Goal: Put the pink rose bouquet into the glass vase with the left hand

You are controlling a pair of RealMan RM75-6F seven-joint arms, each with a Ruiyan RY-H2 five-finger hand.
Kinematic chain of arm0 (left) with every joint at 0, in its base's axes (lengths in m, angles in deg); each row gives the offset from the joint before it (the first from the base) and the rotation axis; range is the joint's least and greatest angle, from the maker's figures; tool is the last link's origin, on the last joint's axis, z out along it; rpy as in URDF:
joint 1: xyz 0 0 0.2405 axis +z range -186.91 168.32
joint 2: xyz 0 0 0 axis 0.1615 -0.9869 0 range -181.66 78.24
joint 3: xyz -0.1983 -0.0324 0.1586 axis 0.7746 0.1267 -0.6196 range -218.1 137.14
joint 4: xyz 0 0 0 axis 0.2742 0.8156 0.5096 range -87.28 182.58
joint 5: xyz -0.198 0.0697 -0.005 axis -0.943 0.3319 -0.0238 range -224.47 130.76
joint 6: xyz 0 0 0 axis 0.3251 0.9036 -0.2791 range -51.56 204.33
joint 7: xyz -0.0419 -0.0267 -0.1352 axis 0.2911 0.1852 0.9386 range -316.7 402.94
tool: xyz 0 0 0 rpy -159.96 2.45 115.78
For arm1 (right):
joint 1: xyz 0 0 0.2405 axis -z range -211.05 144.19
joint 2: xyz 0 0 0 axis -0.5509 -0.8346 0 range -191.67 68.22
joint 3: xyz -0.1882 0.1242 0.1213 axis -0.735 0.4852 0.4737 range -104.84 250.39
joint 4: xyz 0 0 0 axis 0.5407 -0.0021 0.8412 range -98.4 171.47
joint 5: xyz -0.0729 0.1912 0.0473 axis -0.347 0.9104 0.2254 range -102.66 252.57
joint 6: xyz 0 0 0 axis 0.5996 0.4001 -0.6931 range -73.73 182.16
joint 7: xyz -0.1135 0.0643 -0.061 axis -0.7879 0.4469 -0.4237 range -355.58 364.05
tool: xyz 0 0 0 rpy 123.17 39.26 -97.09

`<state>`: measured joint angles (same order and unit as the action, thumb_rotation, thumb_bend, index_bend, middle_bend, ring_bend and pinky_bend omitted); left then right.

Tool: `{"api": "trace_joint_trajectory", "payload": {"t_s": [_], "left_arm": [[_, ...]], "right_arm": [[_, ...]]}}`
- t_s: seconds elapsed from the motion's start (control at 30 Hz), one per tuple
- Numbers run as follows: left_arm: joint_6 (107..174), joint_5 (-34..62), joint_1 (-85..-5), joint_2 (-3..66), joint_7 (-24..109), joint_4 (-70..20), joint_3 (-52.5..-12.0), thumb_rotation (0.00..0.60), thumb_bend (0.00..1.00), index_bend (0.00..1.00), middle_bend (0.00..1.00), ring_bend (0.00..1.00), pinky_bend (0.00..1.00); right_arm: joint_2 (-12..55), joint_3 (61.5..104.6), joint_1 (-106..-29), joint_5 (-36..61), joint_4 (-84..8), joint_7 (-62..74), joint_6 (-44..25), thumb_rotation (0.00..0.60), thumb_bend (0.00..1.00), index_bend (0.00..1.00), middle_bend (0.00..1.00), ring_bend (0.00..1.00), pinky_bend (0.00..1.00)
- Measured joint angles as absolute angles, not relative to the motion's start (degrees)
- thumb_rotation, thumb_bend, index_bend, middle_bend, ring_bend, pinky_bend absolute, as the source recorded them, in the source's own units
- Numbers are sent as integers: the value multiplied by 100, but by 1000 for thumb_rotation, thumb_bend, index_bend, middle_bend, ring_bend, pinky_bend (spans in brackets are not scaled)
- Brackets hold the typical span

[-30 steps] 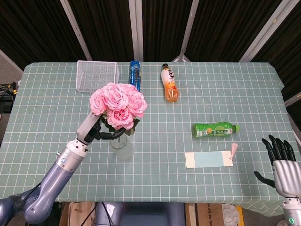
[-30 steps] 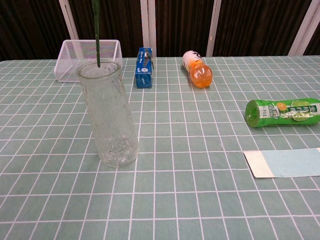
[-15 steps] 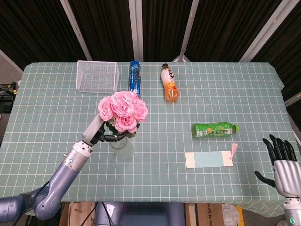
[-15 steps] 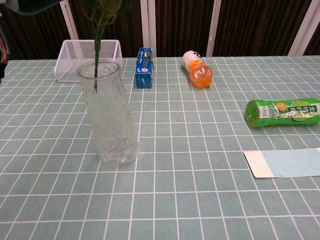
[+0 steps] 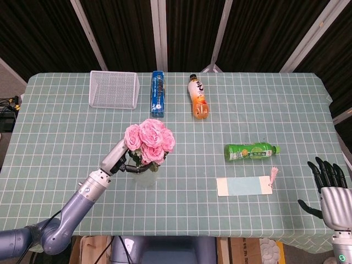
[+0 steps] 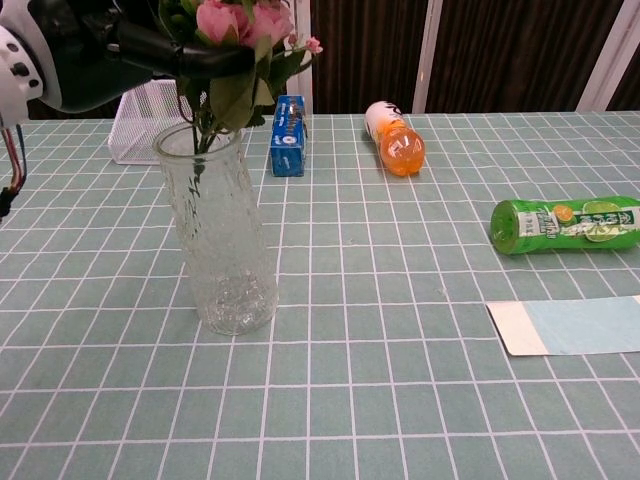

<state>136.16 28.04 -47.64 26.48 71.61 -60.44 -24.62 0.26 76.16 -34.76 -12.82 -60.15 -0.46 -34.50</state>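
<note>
- So we're mid-insertion: the left robot hand is gripping the pink rose bouquet by its stems, just under the blooms, right above the mouth of the glass vase.
- In the chest view the stems are already poking down through the rim into the upper part of the vase, with leaves and flower heads above the rim.
- Next move, I'd guess, is to keep lowering straight down until the leaves sit at the rim, then let the fingers go and pull away sideways. The vase is tall and narrow and looks a bit tilted in the chest view, so bumping it on the way out could tip it.
- The right robot hand sits at the near right edge of the desk, fingers spread, holding nothing.
- The desk has a pale green cloth with a white grid. On it: a white wire basket and a blue packet at the back, an orange drink bottle and a green bottle lying down, and a light blue card with a pink tassel.
- Behind it all are dark curtains with pale metal struts.
</note>
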Motion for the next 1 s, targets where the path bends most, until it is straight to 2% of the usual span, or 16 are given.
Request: {"api": "trace_joint_trajectory", "payload": {"t_s": [0.13,0.33,0.6,0.77,1.0], "left_arm": [[13427,3004,-4772,2497,7405,-5986,-2569,600,270,234,130,0,100],[13060,3388,-4806,2069,7900,-5886,-2761,600,270,224,122,0,77],[13149,3706,-4665,1605,8163,-5812,-2949,600,215,192,99,0,55],[13163,3823,-4597,1269,8163,-5805,-3073,600,174,147,71,0,25],[13010,3825,-4603,808,7548,-5913,-3183,600,120,141,66,0,16]], "right_arm": [[26,7614,-3473,-1296,-6018,-32,-3460,600,155,116,36,0,0],[36,7606,-3474,-1319,-6025,-33,-3462,600,154,116,36,0,0],[55,7614,-3472,-1324,-6014,-36,-3479,600,153,117,36,0,0],[73,7611,-3477,-1325,-6009,-62,-3469,600,153,116,36,0,0],[100,7608,-3483,-1326,-6007,-120,-3458,600,154,120,36,0,0]]}}
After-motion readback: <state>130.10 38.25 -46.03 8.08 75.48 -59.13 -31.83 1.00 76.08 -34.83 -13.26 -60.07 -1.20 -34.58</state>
